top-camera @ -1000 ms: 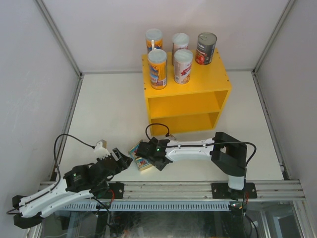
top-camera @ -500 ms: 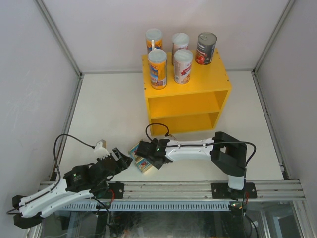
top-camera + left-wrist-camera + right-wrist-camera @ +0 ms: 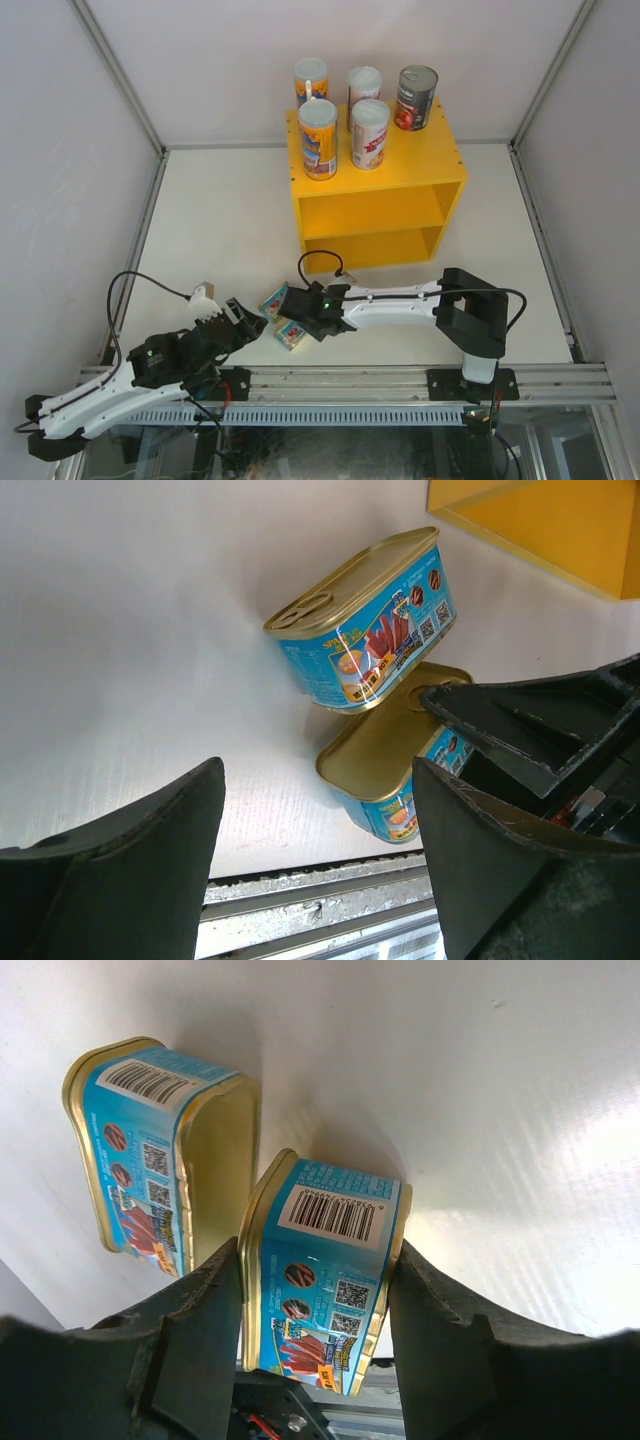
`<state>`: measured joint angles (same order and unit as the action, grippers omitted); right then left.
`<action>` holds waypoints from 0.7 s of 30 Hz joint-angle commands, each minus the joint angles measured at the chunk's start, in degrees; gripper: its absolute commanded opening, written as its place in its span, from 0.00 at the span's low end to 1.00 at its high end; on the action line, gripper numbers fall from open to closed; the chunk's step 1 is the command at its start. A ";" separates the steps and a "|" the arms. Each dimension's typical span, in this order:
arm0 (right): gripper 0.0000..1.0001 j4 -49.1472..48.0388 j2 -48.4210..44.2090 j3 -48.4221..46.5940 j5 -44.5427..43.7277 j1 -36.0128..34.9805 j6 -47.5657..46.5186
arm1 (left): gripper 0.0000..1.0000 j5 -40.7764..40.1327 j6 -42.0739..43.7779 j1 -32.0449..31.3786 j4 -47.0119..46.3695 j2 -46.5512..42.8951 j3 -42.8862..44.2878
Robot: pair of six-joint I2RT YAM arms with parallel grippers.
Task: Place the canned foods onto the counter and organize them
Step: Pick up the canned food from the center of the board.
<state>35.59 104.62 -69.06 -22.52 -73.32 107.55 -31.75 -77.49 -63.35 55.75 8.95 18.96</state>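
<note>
Two flat blue-labelled tins lie on the white table near the front rail. My right gripper [image 3: 302, 320] is shut on the nearer tin [image 3: 291, 334], its fingers pressed on the tin's two sides in the right wrist view [image 3: 325, 1260]. The other tin [image 3: 274, 300] lies just beside it, free [image 3: 150, 1150]. My left gripper [image 3: 245, 328] is open and empty, a little left of the tins [image 3: 318, 850]. The yellow counter [image 3: 445, 165] holds two orange-blue tubes [image 3: 319, 140], two white-pink tubes [image 3: 369, 133] and the red-labelled can [image 3: 415, 97] on its top.
The metal front rail [image 3: 350, 385] runs just in front of the tins and under both arms. The counter's inner shelf [image 3: 375, 228] shows nothing on it. A black cable [image 3: 318, 258] loops above the right wrist. White walls close in the table on three sides.
My right gripper has shifted slightly and closed on the nearer tin; the two tins now lie a little further apart. The left arm has hardly moved.
</note>
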 commanded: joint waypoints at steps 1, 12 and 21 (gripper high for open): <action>0.00 0.33 -4.21 2.92 -3.37 -1.35 -2.80 | 0.79 -0.60 -0.58 0.23 -0.58 -0.18 1.15; 0.00 -23.21 -15.96 17.37 -4.26 -4.09 -21.85 | 0.79 -0.68 -0.64 0.23 -0.41 -0.16 1.78; 0.00 -39.00 -25.42 24.78 -1.40 -7.06 -40.96 | 0.79 -0.78 -0.96 0.24 -0.75 0.55 1.95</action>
<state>9.67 85.25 -46.09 -24.88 -79.31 77.76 -31.75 -77.52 -63.35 55.83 8.95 18.96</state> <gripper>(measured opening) 0.511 0.792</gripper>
